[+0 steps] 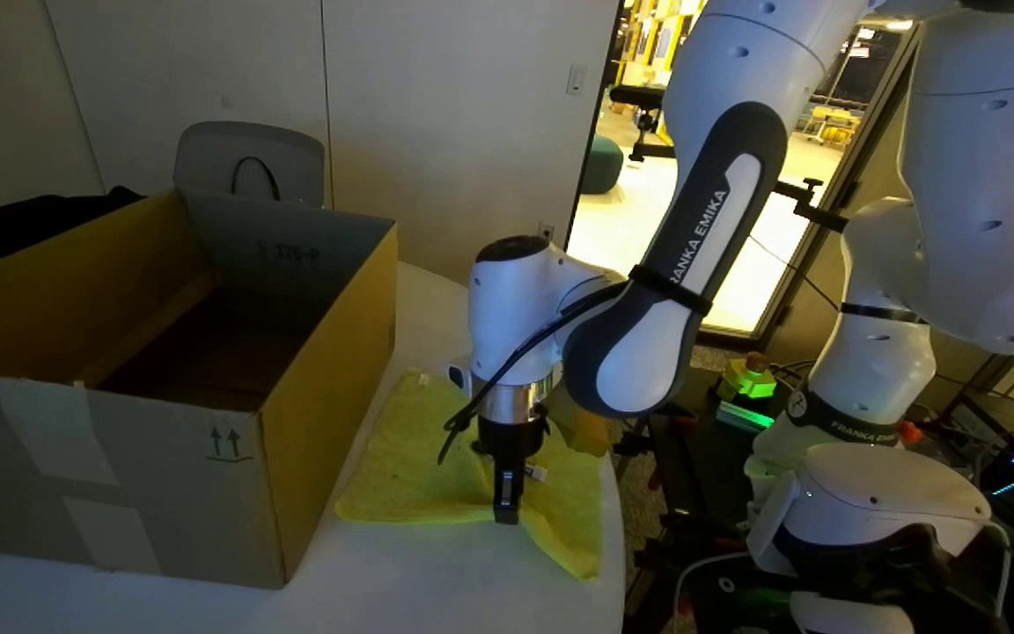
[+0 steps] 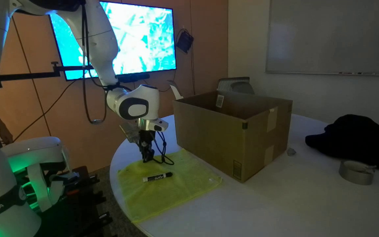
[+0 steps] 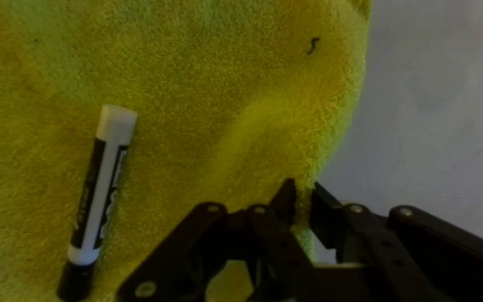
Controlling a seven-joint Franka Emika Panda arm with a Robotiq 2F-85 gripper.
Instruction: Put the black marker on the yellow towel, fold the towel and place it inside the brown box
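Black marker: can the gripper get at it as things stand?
Probably not yet: the gripper looks clamped on the edge of the yellow towel and would first have to let go. The black marker itself lies uncovered.

Fuzzy yellow four-sided cloth towel [image 2: 173, 191], smooth black-and-white cylindrical plastic marker [image 3: 97, 197] and matt brown rectangular cardboard box [image 2: 214, 140].

A screen [image 2: 146, 36] is glowing against a brownish wall [image 2: 207, 65], a whiteboard [image 2: 334, 38] is hanging on a paler wall [image 2: 247, 46], and yellow light [image 1: 620, 220] is filling a doorway [image 1: 749, 295].
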